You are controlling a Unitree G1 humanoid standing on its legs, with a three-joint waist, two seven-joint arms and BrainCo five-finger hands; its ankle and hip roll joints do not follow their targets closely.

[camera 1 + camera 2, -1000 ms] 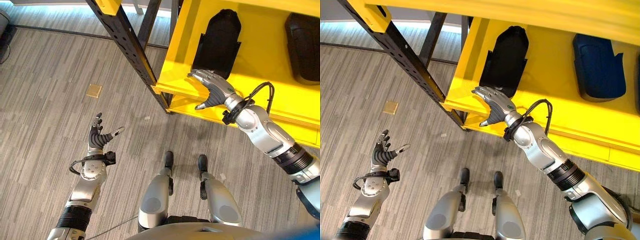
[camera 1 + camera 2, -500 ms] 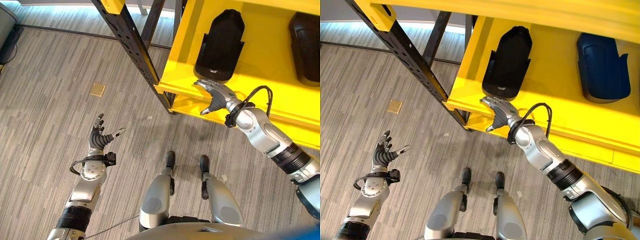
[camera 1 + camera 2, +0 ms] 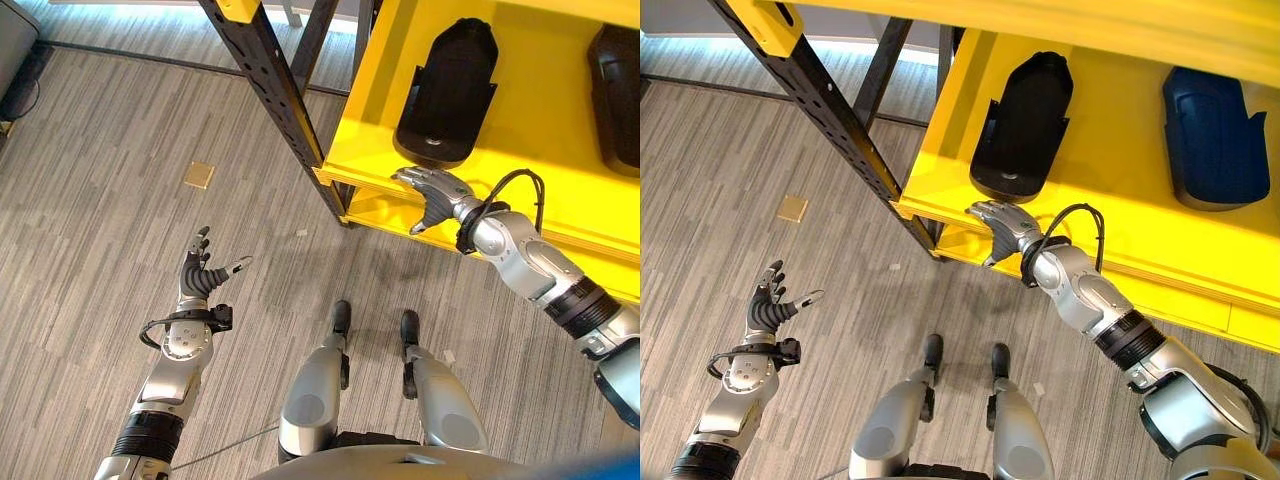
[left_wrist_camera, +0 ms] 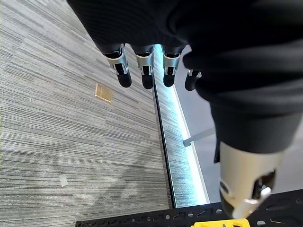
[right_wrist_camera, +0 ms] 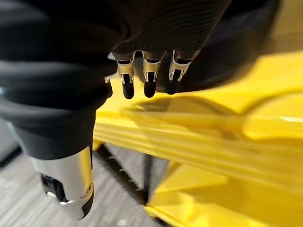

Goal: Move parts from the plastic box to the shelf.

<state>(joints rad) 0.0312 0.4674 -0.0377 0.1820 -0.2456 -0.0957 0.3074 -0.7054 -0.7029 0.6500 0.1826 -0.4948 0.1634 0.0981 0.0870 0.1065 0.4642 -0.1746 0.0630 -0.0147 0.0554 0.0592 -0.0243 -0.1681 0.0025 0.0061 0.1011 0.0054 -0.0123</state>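
Grey wood-grain plank flooring (image 3: 90, 180) runs under a bright yellow metal shelf (image 3: 540, 130) carried on a black perforated steel upright (image 3: 285, 110), and a small tan square plate (image 3: 198, 176) lies on the floor well apart from the rack. On the shelf I see a black moulded plastic part (image 3: 445, 95) lying flat near the front edge, with a second dark moulded part (image 3: 1215, 135) further along to the right. My right hand (image 3: 432, 190) sits just at the shelf's front lip, below the near end of the black part, fingers (image 5: 149, 78) straight and loosely spread, holding nothing; I cannot tell whether the fingertips touch the part. My left hand (image 3: 200, 275) hangs over the floor, well away from the shelf, fingers (image 4: 144, 71) open and empty. I judge the placing step for this part done, with release in hand. To do it well, I would draw the right hand straight back and slightly down off the lip, keeping the fingers open so nothing catches the part's side tabs and drags it towards the edge, and check that the part rests fully on the shelf before turning away for the next one.
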